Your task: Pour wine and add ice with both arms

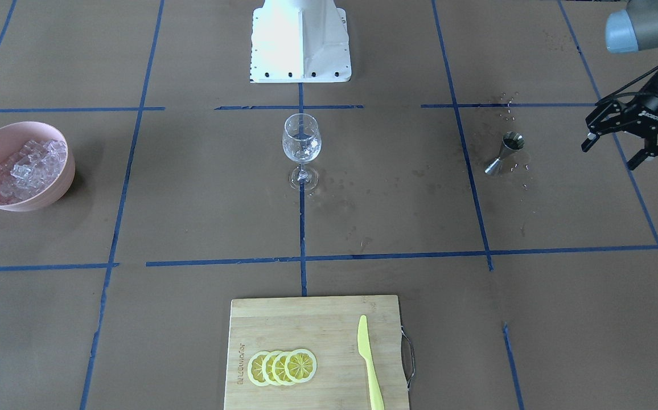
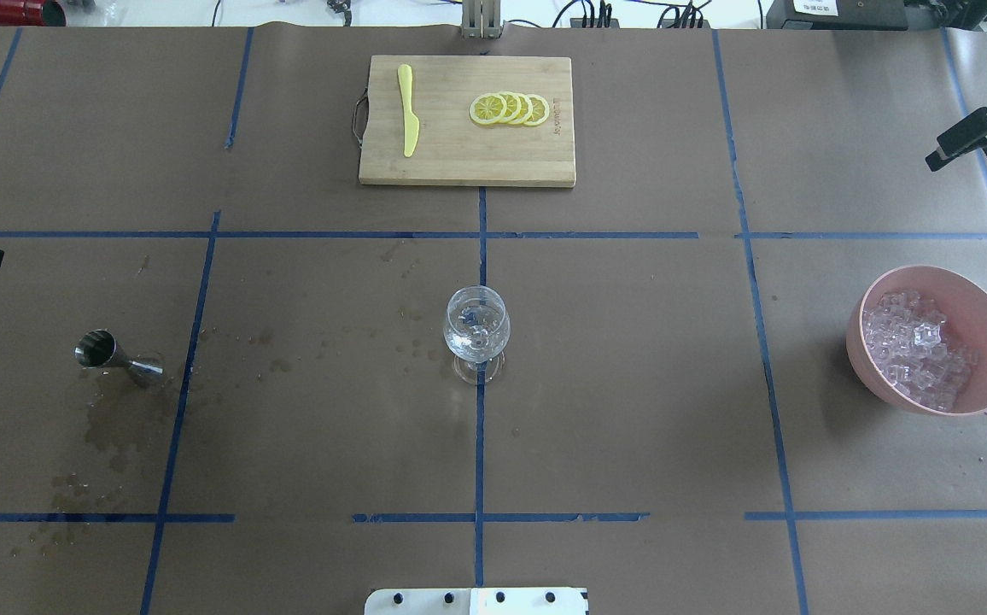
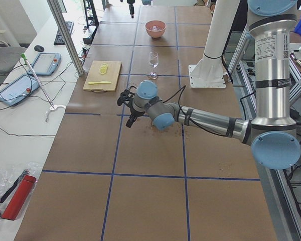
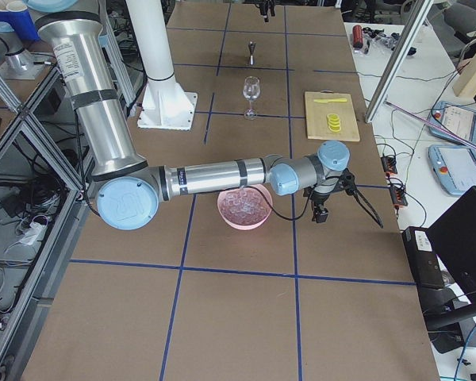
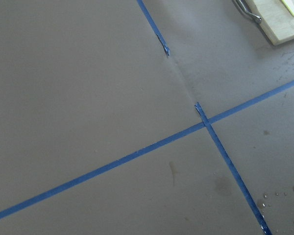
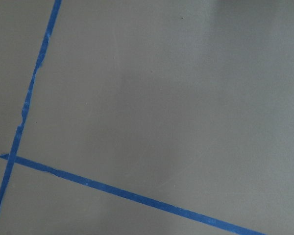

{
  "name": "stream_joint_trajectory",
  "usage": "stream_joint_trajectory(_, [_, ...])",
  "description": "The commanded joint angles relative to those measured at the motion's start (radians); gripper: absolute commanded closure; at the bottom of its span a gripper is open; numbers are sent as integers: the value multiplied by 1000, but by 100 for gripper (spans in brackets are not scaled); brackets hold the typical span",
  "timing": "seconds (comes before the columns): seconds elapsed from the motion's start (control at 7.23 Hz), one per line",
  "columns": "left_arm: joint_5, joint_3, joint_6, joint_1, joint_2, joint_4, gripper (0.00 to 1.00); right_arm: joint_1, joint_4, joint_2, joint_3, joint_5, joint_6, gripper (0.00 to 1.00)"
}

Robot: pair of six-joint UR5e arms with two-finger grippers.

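brown paper gridded with blue tape covers the table (image 2: 630,384), wet-stained on the robot's left. at centre stands the stemmed wine glass (image 2: 476,335); whether it holds anything, you cannot tell. the steel jigger (image 1: 505,152) stands upright on the left side. its mouth is dark, so the wine most likely sits there, though the liquid itself cannot be made out. the ice (image 2: 916,346) is heaped in the pink bowl (image 2: 984,295) on the right side, well apart from the glass.

neither tool visibly carries anything, so by the look of it you are at the pour's opening, the jigger not yet grasped. the left gripper (image 1: 611,155) hovers above the paper just outboard of the jigger, apart from it, fingers spread wide and angled down. the left arm (image 3: 205,119) runs out low and nearly level over the table, wrist bent downward. its camera sees only paper, tape and a corner of the cutting board (image 2: 459,154).

your next move calls for bringing that open tool inward to straddle the jigger's narrow waist. close without tipping it, then carry it level to the glass.

the right arm (image 4: 214,176) reaches out low past the bowl. the right gripper (image 2: 980,137) hangs beyond the bowl toward the operators' side, well apart from the ice. you cannot tell how its jaws stand.
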Motion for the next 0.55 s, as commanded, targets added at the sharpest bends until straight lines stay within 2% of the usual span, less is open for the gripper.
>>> stream_joint_trajectory(0.0, [132, -19, -176, 174, 169, -312, 0, -10, 16, -1, 0, 0, 39, 0])
stream_joint_trajectory(0.14, [177, -18, -205, 228, 208, -397, 0, -10, 16, -1, 1, 0, 41, 0])
stream_joint_trajectory(0.28, [290, -16, -210, 326, 237, -417, 0, -10, 16, -3, 1, 0, 41, 0])
stream_joint_trajectory(0.41, [312, -18, -214, 366, 261, -463, 0, -12, 16, -3, -3, 0, 39, 0])
